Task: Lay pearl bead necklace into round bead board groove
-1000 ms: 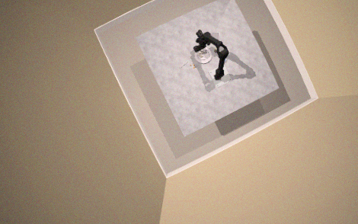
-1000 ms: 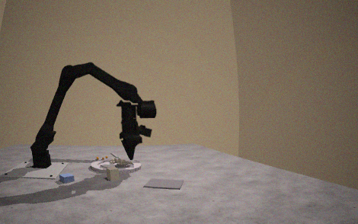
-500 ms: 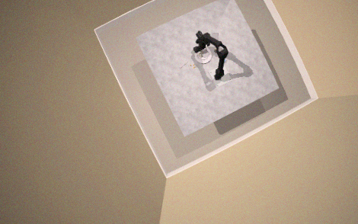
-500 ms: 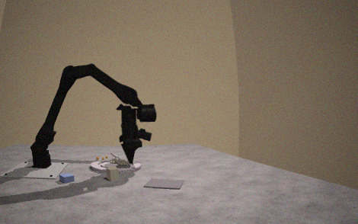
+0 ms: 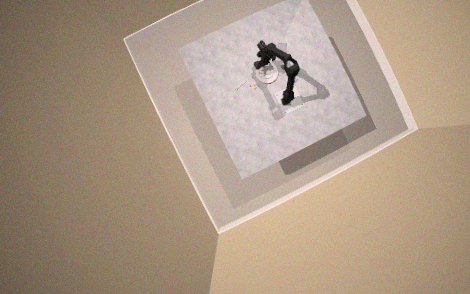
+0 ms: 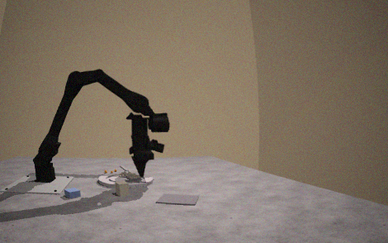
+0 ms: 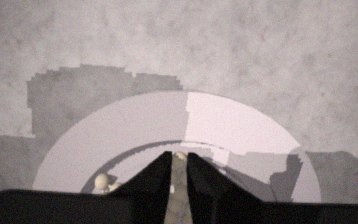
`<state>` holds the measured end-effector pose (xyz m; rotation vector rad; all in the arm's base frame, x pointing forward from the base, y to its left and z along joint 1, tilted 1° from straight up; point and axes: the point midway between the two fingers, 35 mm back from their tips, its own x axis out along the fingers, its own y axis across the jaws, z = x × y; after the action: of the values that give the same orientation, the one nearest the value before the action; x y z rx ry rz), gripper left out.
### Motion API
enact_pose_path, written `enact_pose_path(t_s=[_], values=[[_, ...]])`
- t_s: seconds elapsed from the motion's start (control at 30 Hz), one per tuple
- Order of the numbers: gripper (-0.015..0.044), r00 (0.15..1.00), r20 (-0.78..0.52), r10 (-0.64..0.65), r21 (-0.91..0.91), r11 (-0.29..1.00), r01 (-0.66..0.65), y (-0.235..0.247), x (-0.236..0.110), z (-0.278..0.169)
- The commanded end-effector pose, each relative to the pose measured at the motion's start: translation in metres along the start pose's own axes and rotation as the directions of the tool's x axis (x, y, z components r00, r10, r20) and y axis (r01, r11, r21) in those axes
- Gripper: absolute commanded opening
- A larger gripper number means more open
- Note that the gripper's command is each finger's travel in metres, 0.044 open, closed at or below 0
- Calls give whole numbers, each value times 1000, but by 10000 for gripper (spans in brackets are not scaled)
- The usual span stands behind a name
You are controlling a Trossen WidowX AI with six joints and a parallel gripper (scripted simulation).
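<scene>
The round white bead board (image 5: pixel 267 81) (image 6: pixel 103 180) (image 7: pixel 240 120) lies flat on the table with a ring groove. The pearl bead necklace (image 6: pixel 131 175) is heaped on the board; in the wrist view one of its cream beads (image 7: pixel 102 181) shows left of the fingers, by the groove. My gripper (image 6: pixel 143 176) (image 7: pixel 179 159) points straight down with its tips low over the board's far part. Its fingers are nearly together, with a bead of the necklace between the tips. The fingers hide most of the necklace in the wrist view.
A tan block (image 6: pixel 122 188) stands close beside the board. A blue block (image 6: pixel 73 192) lies nearer the arm's base plate (image 6: pixel 62 183). A flat grey slab (image 6: pixel 177 199) lies beyond the board. Small orange pieces (image 5: pixel 254 87) (image 6: pixel 106 171) and a thin stick (image 5: pixel 242 85) lie on the other side.
</scene>
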<state>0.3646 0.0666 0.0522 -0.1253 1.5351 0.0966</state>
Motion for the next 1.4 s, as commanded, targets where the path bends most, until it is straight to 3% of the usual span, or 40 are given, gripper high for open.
enact_pose_path(t_s=[0.0, 1.07, 1.37], values=[[0, 1000, 1, 0, 0, 1000, 0, 0, 0, 0], [0, 1000, -3, 0, -3, 1000, 0, 0, -7, 0], [0, 1000, -5, 2, -3, 1000, -2, 14, -10, -24]])
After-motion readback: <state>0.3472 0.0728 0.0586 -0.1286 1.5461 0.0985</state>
